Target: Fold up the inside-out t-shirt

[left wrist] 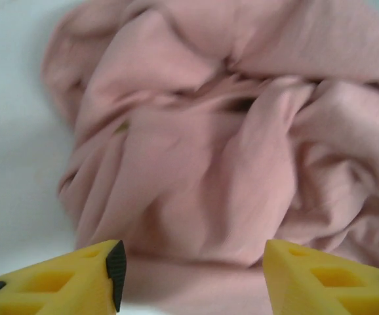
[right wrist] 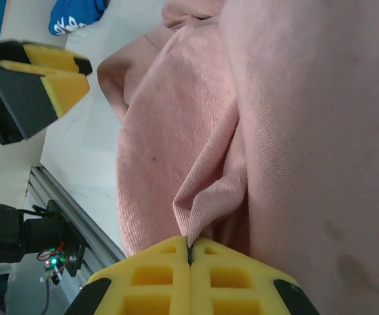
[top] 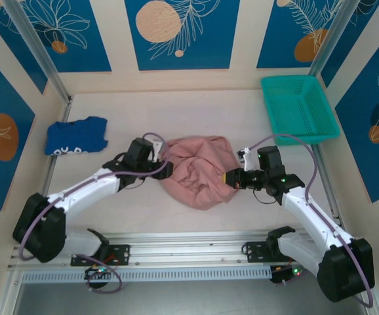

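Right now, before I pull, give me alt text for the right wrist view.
Yellow fingers of the right gripper are shut on a raised fold of the crumpled pink t-shirt, bottom centre. The left gripper sits upper left over the white table, a blue garment beyond.

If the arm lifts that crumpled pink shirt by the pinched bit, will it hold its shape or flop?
Probably flop: the dusty-pink cotton t-shirt lies in soft, creased folds. The right arm's yellow fingers pinch only a thin fold, so the rest would likely sag and trail.
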`<control>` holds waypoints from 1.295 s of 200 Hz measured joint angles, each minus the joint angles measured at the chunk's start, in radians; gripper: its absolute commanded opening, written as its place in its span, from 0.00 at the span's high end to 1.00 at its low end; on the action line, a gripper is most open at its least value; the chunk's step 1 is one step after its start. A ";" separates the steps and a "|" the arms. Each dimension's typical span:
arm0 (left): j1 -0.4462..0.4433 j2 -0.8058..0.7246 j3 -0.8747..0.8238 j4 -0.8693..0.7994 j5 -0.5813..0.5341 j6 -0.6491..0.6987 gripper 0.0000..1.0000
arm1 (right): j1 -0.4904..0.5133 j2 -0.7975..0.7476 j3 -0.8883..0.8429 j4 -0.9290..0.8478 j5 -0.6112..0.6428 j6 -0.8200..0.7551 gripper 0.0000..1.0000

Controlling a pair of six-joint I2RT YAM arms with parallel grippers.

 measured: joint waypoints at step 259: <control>0.004 -0.461 -0.066 0.108 0.138 0.100 0.93 | -0.156 0.249 0.633 0.098 0.008 -0.055 1.00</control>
